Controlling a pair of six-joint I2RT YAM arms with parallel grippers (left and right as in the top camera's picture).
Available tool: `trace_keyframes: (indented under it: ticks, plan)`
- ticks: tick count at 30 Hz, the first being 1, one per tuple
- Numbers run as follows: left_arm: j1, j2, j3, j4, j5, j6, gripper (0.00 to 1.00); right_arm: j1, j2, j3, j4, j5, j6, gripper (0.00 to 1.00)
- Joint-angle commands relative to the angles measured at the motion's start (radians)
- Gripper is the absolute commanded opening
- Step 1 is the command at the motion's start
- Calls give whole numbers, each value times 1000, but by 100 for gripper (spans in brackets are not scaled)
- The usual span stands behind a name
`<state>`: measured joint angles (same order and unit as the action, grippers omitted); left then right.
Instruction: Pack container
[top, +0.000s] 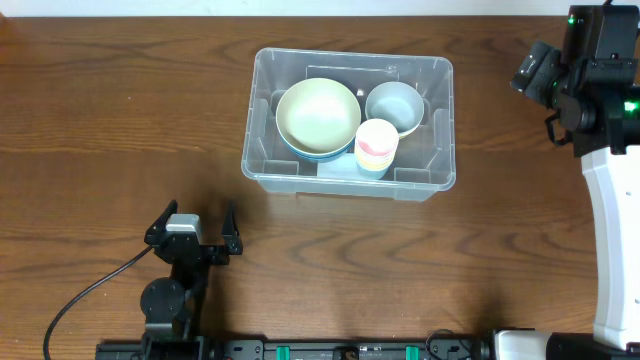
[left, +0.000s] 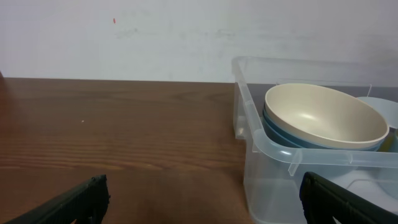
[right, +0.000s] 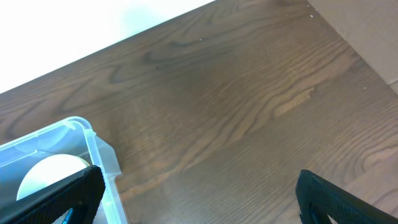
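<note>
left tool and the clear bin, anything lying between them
Only bare wooden table separates the left tool and the bin, as the overhead view shows.

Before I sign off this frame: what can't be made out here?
- Overhead: how many blue bowls lie under the cream bowl; it covers all but a rim.
- Overhead: what the pale blue item by the striped cup is; cup and bowls hide most of it.
- Right wrist: the container is cut off by the left and bottom edges.
</note>
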<state>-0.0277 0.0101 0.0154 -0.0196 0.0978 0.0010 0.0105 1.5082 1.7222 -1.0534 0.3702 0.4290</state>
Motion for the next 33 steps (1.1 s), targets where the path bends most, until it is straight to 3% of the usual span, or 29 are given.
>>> trace_keyframes:
  ticks: [1,24,33]
  plan:
    - [6,-6,-11,-43,14,16,98,-4,2,6,1,7,11,99]
    - [6,-6,-11,-43,15,16,98,-3,0,6,1,63,-18,99]
    - [6,-6,-11,-43,15,16,98,-3,-190,-39,-13,64,-19,99]
